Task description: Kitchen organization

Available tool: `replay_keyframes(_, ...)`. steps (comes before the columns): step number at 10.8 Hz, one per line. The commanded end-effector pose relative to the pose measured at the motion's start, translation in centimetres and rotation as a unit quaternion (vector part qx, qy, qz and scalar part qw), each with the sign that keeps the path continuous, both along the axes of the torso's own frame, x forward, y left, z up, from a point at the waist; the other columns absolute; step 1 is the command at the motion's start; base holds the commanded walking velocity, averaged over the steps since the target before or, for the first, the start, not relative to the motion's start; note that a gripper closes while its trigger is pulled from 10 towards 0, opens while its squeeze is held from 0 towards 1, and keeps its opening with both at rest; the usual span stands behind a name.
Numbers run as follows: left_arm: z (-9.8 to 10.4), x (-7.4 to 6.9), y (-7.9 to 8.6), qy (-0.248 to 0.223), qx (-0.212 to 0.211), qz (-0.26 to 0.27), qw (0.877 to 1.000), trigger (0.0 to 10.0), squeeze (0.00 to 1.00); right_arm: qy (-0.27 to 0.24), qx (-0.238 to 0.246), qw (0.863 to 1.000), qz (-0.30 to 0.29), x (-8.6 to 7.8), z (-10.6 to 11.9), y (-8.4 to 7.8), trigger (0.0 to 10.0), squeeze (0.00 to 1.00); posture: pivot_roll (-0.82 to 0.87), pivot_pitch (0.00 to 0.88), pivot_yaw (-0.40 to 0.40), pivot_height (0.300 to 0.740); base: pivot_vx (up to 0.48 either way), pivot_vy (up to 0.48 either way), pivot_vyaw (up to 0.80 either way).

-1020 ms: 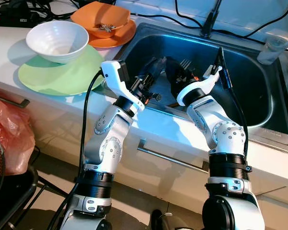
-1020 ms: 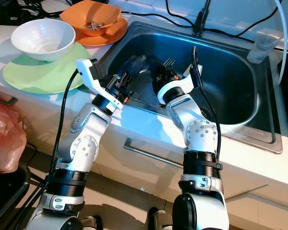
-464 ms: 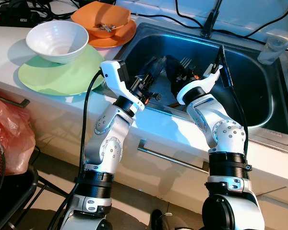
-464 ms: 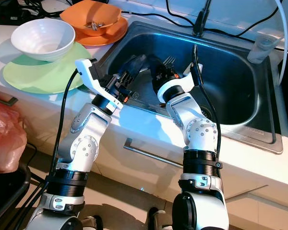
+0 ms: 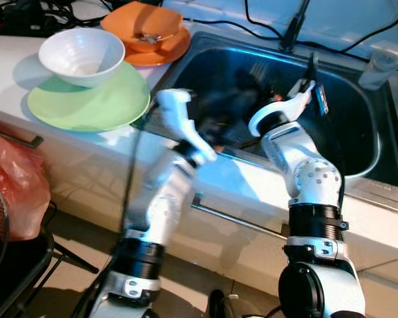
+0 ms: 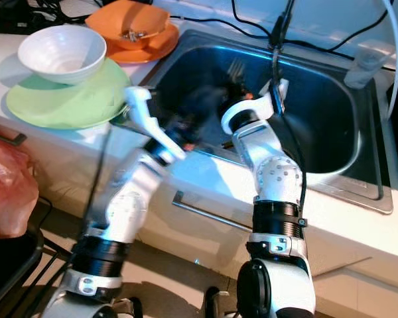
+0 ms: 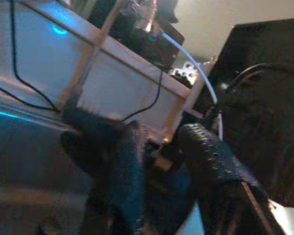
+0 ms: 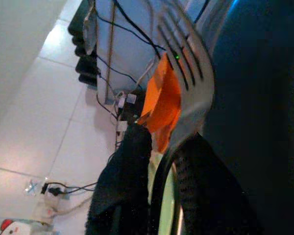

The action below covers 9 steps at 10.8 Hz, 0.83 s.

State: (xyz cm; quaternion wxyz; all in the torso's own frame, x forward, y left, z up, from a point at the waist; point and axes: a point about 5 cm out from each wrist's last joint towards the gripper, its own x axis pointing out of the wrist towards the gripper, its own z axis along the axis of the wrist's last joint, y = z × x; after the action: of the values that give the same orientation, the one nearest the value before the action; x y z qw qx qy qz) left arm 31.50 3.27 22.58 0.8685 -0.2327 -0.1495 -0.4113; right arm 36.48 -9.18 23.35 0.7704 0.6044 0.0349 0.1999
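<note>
A metal fork stood clamped between the right claw fingers, tines up, over the sink. Beside it, the blurred left claw, apparently empty, had its fingers parted, arm bent over the desk edge.

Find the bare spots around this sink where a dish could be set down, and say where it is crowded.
The right half of the sink basin looks bare, between the right gripper holding a fork and the cup. The counter strip in front is also free. The left counter is crowded: white bowl on green plate, orange dishes behind.
</note>
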Motion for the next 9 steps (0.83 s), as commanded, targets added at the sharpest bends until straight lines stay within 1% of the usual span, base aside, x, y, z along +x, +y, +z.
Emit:
replay_keyframes(1, 0.62, -0.30, -0.41, -0.014, 0.000, -0.015, 1.000, 10.0, 1.00, 0.007, -0.002, 1.000, -0.007, 0.03, -0.24, 0.01, 0.0, 0.00, -0.14, 0.167, -0.055, 0.740, 0.000, 0.000, 0.00)
replay_keyframes(6, 0.59, -0.30, -0.36, -0.015, 0.002, -0.016, 1.000, 10.0, 1.00, 0.005, -0.007, 1.000, -0.015, 0.17, -0.29, -0.08, 0.0, 0.00, -0.14, 0.163, -0.053, 0.740, 0.000, 0.000, 0.00)
replay_keyframes(9, 0.60, -0.06, 0.04, -0.013, 0.005, -0.006, 1.000, 10.0, 1.00, 0.004, -0.014, 1.000, -0.017, 0.21, -0.39, -0.15, 0.0, 0.00, -0.13, 0.157, -0.055, 0.740, 0.000, 0.000, 0.00)
